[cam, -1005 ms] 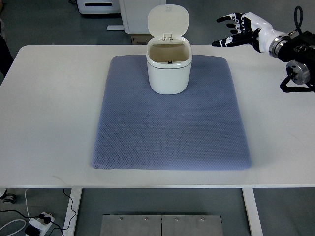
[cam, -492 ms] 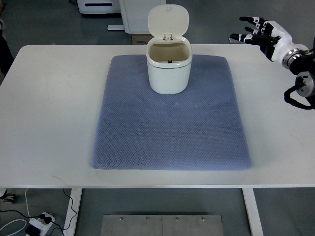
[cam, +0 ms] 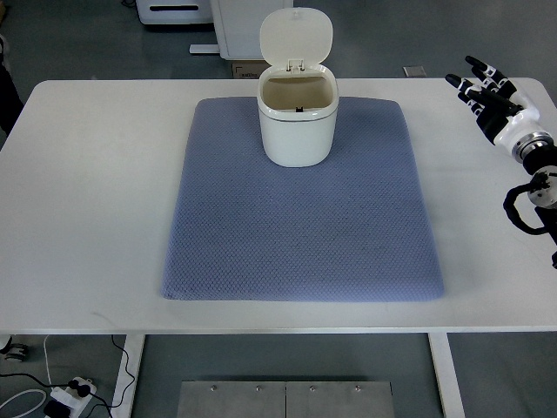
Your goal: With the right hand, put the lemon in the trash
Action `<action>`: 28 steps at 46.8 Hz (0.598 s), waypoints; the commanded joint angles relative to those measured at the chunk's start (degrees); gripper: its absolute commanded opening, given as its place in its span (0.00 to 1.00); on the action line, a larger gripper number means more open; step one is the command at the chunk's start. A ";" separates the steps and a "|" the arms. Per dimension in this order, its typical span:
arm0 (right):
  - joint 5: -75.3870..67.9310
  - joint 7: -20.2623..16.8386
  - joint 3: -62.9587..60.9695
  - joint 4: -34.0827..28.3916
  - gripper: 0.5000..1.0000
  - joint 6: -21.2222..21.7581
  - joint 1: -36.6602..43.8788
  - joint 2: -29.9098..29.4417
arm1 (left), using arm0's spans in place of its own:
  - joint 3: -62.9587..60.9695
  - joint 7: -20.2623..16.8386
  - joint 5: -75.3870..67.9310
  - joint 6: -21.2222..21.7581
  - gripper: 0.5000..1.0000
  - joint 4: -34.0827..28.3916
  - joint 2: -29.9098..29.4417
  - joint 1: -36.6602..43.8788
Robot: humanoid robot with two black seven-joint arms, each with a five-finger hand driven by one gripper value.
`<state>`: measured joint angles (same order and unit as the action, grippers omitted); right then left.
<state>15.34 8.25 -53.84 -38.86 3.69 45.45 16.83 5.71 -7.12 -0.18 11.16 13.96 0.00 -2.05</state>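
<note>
floor at the bottom of frame, grey, with a power strip (cam: 71, 391) and cables at lower left and a metal plate (cam: 272, 399) just under the table's near edge. white table (cam: 87, 218) fills most of the view. blue-grey mat (cam: 300, 226) lies flat across its middle, near edge close to the table's near edge, far edge close to the far one. white trash can (cam: 297, 117) stands upright on the far-centre part of the mat, lid (cam: 297, 36) flipped up and back on its hinge, mouth open. inside looks dark beige; can't tell what's in it from this angle. lemon not visible anywhere: not on the mat, not on the table, not in the hand. right robot hand (cam: 489, 90) is at the far right, over the table's right edge, well apart from the trash can and off the mat. fingers (cam: 471, 73) spread and extended, pointing up-left toward the far side, holding nothing. wrist and black cabling of the right arm run down the right edge of frame. beyond the table: grey floor, white cabinet (cam: 252, 22) base behind the trash can, another white unit (cam: 174, 10) at top left.
</note>
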 commanded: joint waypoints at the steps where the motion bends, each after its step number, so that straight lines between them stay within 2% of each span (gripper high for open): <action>1: 0.04 1.77 -1.97 0.02 1.00 0.00 -1.15 -1.19 | 0.00 0.00 0.00 0.00 1.00 0.01 0.00 0.03; 7: 0.13 2.65 -3.81 -0.33 1.00 0.17 -3.26 -2.42 | 0.00 0.00 0.00 0.00 1.00 0.01 0.00 0.03; 15: 0.66 2.74 -6.80 -0.60 1.00 2.98 -6.34 -3.73 | 0.00 0.00 0.00 0.00 1.00 0.01 0.00 0.03; 28: 4.97 5.55 -10.23 -0.60 1.00 4.48 -8.98 -6.81 | 0.00 0.00 0.00 0.00 1.00 0.01 0.00 0.03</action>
<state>19.96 13.30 -64.05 -39.48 8.24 36.67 10.50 5.71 -7.12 -0.18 11.16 13.98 0.00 -2.06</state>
